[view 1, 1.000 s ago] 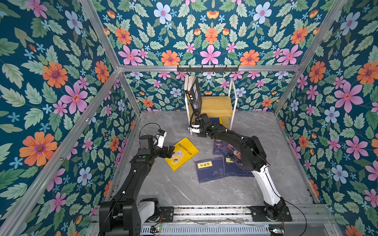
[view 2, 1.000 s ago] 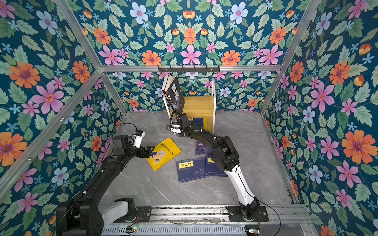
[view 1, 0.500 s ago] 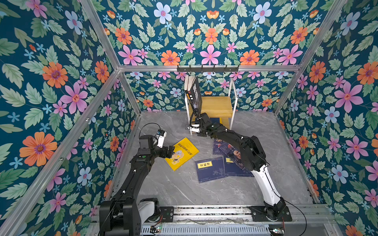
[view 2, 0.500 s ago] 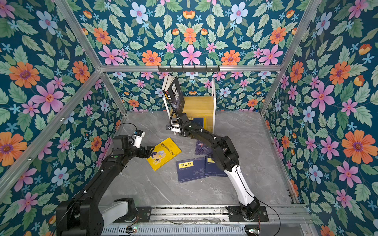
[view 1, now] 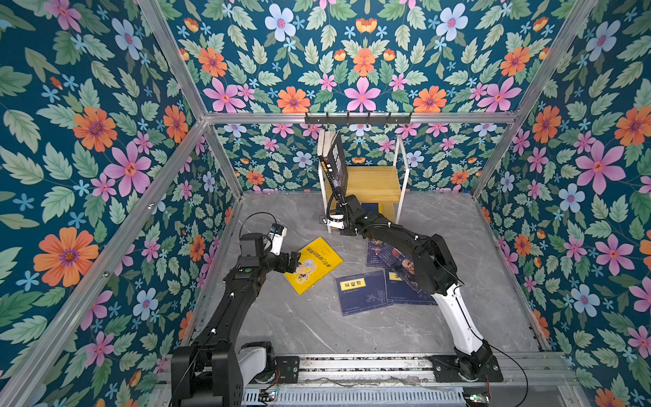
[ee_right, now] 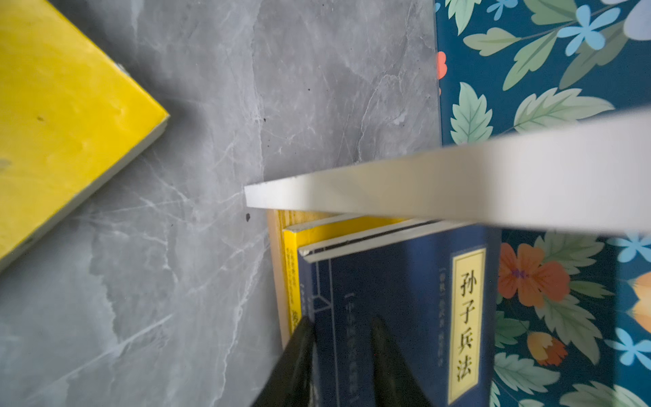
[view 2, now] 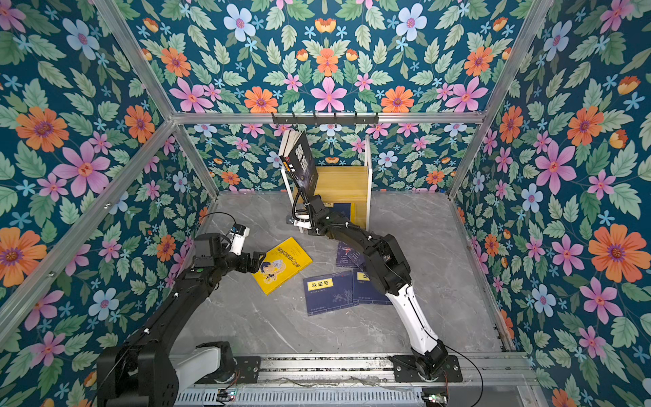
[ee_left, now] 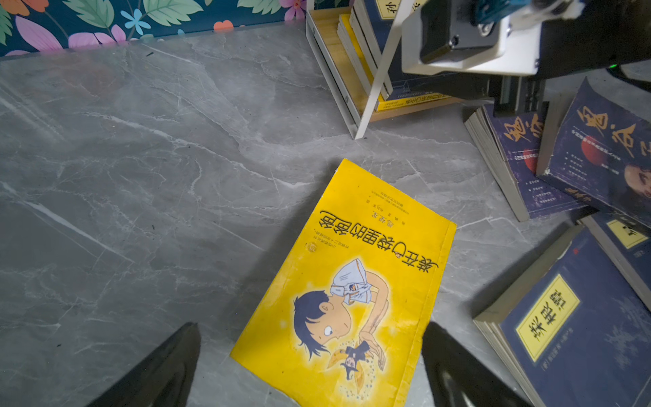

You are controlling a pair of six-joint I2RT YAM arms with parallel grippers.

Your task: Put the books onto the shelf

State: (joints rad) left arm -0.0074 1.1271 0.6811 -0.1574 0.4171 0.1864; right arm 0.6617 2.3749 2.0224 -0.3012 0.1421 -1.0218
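Books (view 1: 361, 292) lie scattered on my grey marble tabletop (view 1: 317, 327) inside floral walls (view 1: 363, 63); left gripper (ee_left: 311, 327) jaws wide apart, right gripper (ee_right: 341, 320) jaws narrow, grip unclear.

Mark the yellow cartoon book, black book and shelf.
yellow cartoon book (view 1: 315, 262): in a top view, cover centre.
black book (view 1: 336, 158): in a top view, front cover.
shelf (view 1: 375, 181): in a top view, top board.

a grey marbled floor (view 1: 317, 327) lies under my left pincer (view 1: 294, 262), evenly lit, with soft shadows. beyond my right pincer (view 1: 338, 195) the back wall (view 1: 363, 60) has dark teal wallpaper with pink and orange flowers, as do both side walls. aluminium bars (view 1: 169, 63) frame them. a black hook rail (view 1: 357, 118) sits higher up.
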